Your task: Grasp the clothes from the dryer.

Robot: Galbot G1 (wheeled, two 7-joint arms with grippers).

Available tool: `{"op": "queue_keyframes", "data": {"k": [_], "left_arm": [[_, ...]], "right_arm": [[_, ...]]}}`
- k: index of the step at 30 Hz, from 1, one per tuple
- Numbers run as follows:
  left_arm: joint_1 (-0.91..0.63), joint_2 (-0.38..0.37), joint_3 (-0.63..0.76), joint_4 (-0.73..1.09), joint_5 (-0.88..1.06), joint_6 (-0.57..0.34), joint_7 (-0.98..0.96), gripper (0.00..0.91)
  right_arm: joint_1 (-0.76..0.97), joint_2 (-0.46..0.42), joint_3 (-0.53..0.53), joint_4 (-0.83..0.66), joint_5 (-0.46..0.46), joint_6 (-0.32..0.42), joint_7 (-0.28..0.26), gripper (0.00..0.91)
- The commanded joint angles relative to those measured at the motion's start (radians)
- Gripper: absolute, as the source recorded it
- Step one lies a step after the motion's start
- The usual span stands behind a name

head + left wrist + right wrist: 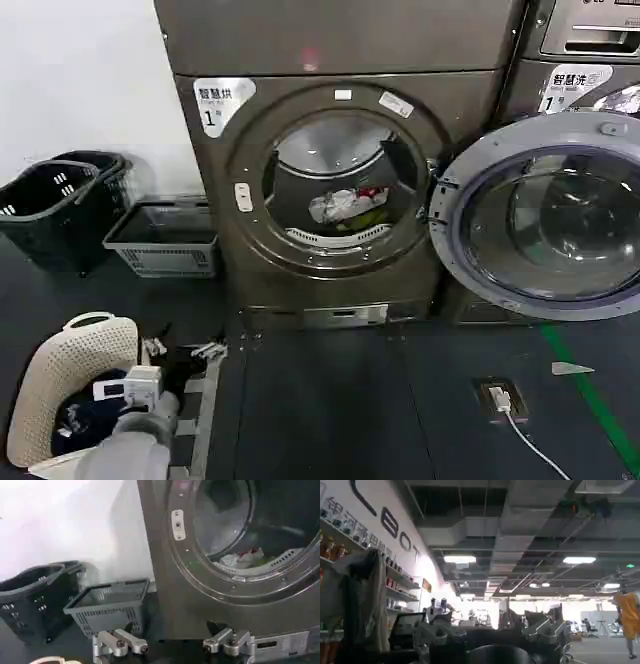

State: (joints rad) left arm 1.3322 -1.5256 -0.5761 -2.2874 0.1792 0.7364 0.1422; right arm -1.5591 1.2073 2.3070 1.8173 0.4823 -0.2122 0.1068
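Dryer point(330, 180) drum: clothes point(347, 206) (bundled)

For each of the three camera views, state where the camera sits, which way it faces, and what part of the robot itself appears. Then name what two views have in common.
Head view: high on the robot, looking forward and down at the dryer, door open, clothes in the drum; the left gripper low at left.
Left wrist view: low, facing the dryer front; left gripper open, empty.
Right wrist view: aimed away, up at the ceiling lights; right gripper in front.
Shared: head and left wrist views both show the clothes and grey basket.
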Motion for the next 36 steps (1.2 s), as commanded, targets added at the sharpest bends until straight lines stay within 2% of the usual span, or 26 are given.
{"op": "queue_keyframes", "data": {"k": [1,36], "left_arm": [[0.001,0.0,0.0,-0.003,-0.005,0.049,-0.004,0.907],[0.01,0.012,-0.001,-0.02,-0.042,0.049,-0.021,0.907]], "right_arm": [[-0.001,0.001,-0.017,-0.023,0.009,0.11,0.011,0.907],[0.002,0.0,-0.028,-0.024,0.015,0.102,0.037,0.907]]}}
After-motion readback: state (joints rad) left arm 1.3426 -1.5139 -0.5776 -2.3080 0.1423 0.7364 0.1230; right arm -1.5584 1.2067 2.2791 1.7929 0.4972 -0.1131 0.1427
